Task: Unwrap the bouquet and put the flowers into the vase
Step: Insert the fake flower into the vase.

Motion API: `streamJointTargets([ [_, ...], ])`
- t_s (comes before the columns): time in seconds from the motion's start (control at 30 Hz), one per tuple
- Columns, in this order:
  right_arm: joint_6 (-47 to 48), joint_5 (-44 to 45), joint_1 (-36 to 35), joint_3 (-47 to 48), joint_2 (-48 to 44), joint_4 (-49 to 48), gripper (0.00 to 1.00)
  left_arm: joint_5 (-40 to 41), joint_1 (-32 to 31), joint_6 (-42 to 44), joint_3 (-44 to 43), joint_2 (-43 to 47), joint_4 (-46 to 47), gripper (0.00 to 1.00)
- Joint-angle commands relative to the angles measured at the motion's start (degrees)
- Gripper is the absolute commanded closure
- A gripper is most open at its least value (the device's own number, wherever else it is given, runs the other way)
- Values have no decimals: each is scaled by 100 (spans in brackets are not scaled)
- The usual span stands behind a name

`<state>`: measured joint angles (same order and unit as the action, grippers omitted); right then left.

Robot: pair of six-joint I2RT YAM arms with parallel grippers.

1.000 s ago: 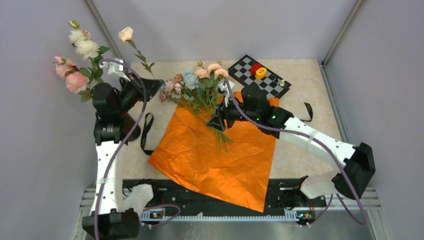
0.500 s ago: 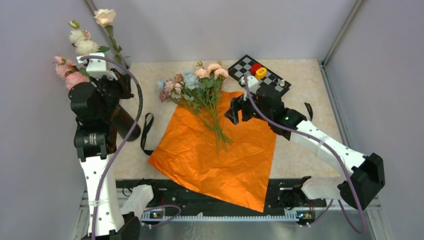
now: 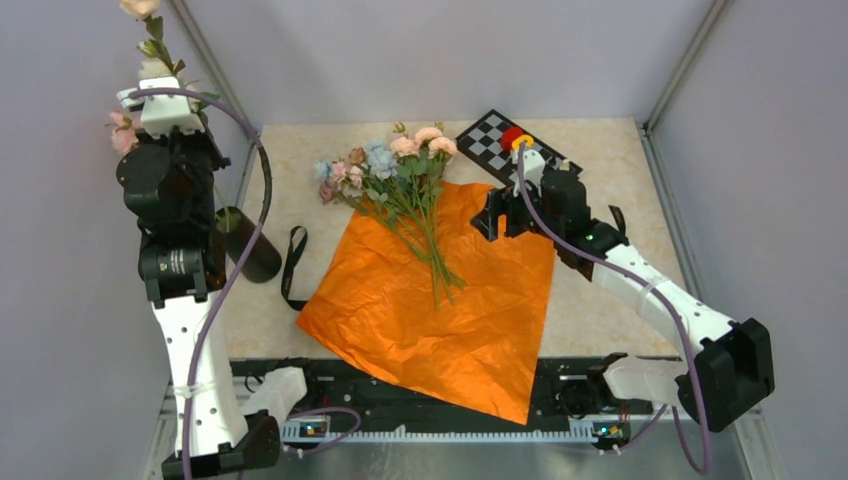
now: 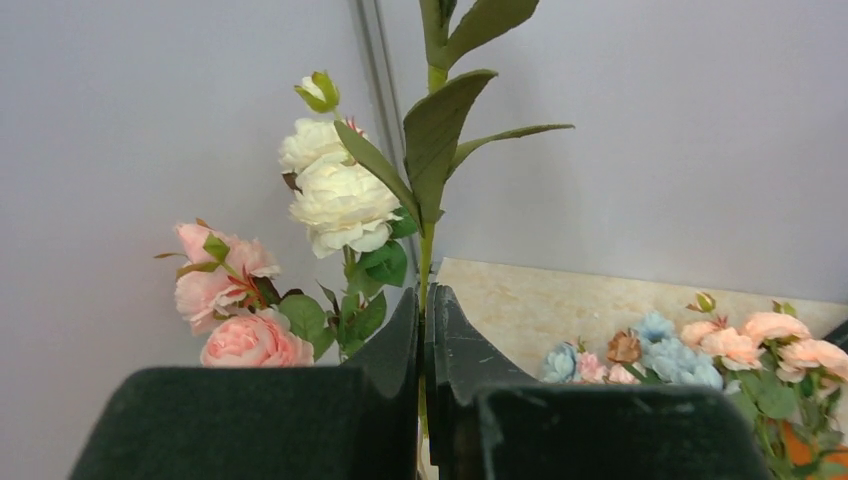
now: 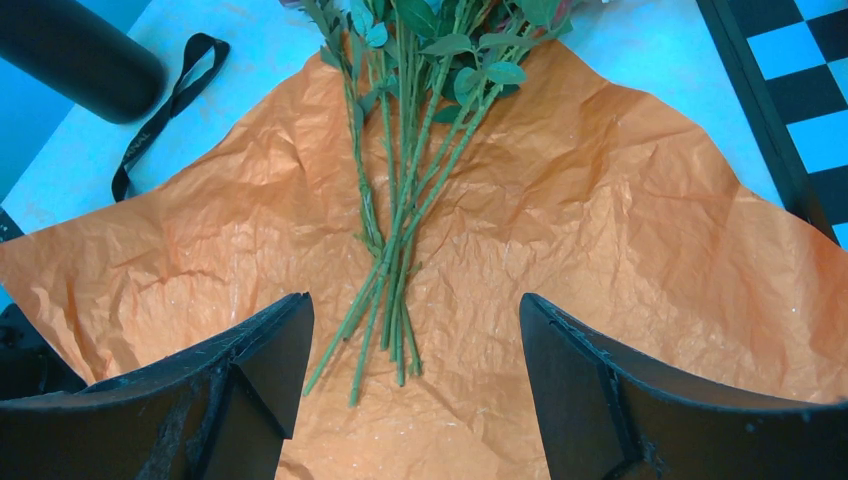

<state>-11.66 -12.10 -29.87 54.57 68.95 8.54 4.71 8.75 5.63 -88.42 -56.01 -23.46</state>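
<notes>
The flowers [image 3: 385,160] lie unwrapped on the spread orange paper [image 3: 440,320], pastel blooms toward the back and green stems [image 5: 395,250] pointing to the front. My right gripper [image 5: 412,305] hovers open over the paper, to the right of the stems, touching nothing. The black vase [image 3: 250,255] stands at the table's left edge, also seen in the right wrist view [image 5: 80,50]. High above the vase, my left gripper [image 4: 428,295] is shut on the thin green stem of a long-stemmed peach rose [image 3: 140,8].
Large pink and white roses [image 4: 300,220] stand close to the left gripper, against the left wall. A black ribbon [image 3: 293,265] lies between vase and paper. A chessboard [image 3: 500,135] with red and yellow pieces sits at the back, behind the right arm.
My right gripper opened and drew back to the right. The left arm swung its peach rose up and to the left.
</notes>
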Motion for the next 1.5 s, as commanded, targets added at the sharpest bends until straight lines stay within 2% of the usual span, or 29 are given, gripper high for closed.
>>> streamJointTargets([
  [0.0, -57, -222, 67, -60, -247, -378, 23, 263, 158, 292, -294, -183, 579, 100],
  [0.13, -80, -272, 69, -86, -267, -403, 23, -73, 352, 161, -355, -347, 695, 100],
  [0.5, -95, -363, 75, -274, -441, -455, 23, -720, 856, -365, 158, -592, 1480, 100],
  [0.83, -97, -406, 86, -330, -433, -511, 23, -1170, 1390, -1054, 1000, -549, 1808, 100],
  [1.37, -83, -516, 86, -379, -499, -486, 23, -1705, 1612, -663, 2231, -585, 2386, 100],
  [1.47, -91, -548, 86, -377, -525, -460, 23, -1600, 1610, -617, 2325, -682, 2516, 100],
])
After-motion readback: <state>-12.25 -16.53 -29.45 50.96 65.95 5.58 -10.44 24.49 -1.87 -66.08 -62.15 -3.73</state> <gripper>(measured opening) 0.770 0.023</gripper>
